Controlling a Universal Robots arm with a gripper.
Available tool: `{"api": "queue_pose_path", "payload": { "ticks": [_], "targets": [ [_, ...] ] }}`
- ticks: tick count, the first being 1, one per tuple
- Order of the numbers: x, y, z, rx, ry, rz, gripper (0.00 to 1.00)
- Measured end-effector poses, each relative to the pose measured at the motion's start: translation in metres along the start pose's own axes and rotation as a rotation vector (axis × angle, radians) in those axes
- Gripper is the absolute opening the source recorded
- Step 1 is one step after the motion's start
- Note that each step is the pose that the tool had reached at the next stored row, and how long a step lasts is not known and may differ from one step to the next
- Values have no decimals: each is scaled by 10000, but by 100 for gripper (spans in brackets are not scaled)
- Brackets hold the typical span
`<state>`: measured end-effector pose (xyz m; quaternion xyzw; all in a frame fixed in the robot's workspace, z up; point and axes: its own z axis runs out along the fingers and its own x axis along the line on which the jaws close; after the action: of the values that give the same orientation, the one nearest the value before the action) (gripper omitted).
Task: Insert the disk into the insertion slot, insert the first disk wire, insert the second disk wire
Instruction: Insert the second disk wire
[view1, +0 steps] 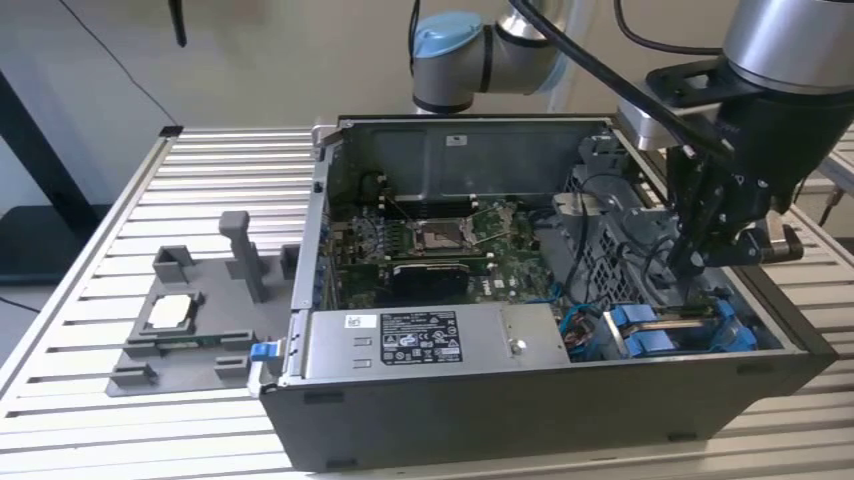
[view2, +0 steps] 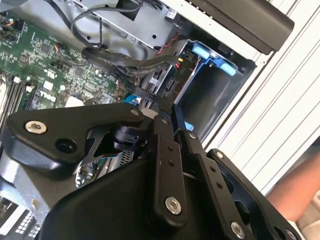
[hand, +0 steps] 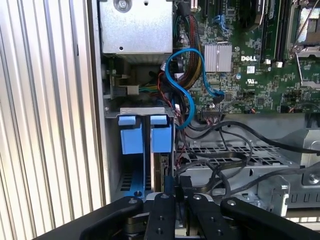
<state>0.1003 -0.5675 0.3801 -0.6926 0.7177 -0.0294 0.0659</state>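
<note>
An open computer case (view1: 534, 400) is seen lying on a slatted metal table (view1: 200, 180), with the motherboard (view1: 441, 245) exposed and the silver power-supply box (view1: 427, 342) mounted along the case's near wall in the exterior view.

The gripper (view1: 694, 262) is positioned at about the height of the case's open top at the exterior view's right, directly above the drive bay corner. In the second wrist view the fingers (view2: 167, 125) are seen drawn close together, their tips meeting at a dark cable connector (view2: 172, 82) beside the bay; whether the connector is actually pinched cannot be told. In the first wrist view the gripper (hand: 175, 187) is seen at the end of the bay.

The insertion slot (hand: 145, 150) is seen in the first wrist view as a narrow bay with two bright blue tabs (hand: 131, 134) side by side. The disk (hand: 161, 172) is seated in the bay under the tabs, its edge visible between the blue rails. In the exterior view the blue carrier parts (view1: 674, 330) are seen in the case's near right corner.

A light blue data cable (hand: 192, 85) is looped between the power-supply box and the motherboard heatsink (hand: 218, 57), next to a bundle of coloured wires. Black cables (hand: 230, 140) are draped over the perforated metal cage beside the bay.

A grey fixture plate (view1: 200, 310) holding a small square chip is seen on the table at the exterior view's left, right beside the case.
</note>
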Motion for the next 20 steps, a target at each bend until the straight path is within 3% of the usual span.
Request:
{"api": "queue_pose_path", "payload": {
  "ticks": [2,5,11,17,20],
  "targets": [
    [0,-18,11,-101,48,-1,16],
    [0,-55,41,-170,90,-3,16],
    [1,-111,108,-386,105,6,16],
    [2,-151,166,-677,119,18,16],
    [4,-167,208,-753,122,22,16]
  ]
}}
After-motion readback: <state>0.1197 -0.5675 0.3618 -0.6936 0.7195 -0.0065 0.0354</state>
